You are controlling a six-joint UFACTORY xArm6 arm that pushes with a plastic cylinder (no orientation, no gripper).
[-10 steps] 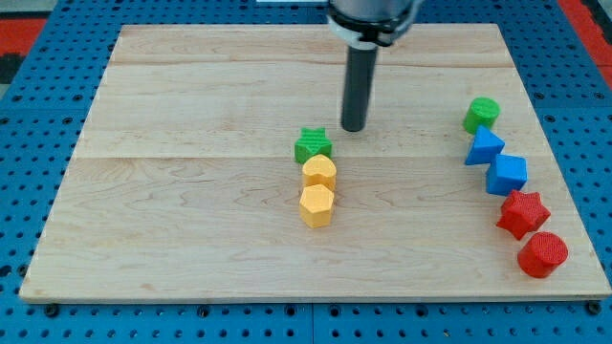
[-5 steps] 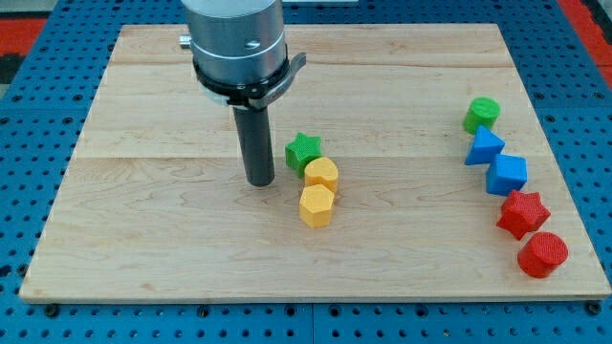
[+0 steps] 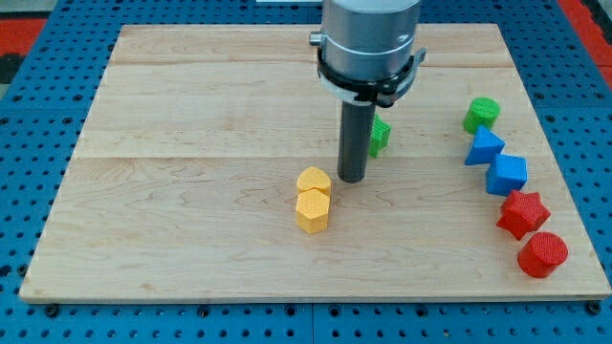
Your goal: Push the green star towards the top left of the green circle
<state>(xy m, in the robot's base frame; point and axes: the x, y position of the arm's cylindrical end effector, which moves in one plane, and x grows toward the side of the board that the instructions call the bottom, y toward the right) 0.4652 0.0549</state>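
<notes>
Camera view shows the green star [image 3: 380, 135] half hidden behind the rod, well to the left of the green circle [image 3: 481, 114] and a little lower; my tip [image 3: 352, 178] sits on the board just below-left of the star, whether touching it I cannot tell; the rod has no jaws, it only shoves. To do this well, I'd say push from the star's lower-left, up and rightward, in short strokes, stopping near the circle's upper left; the blue blocks [image 3: 484, 147] below the circle are best avoided.
</notes>
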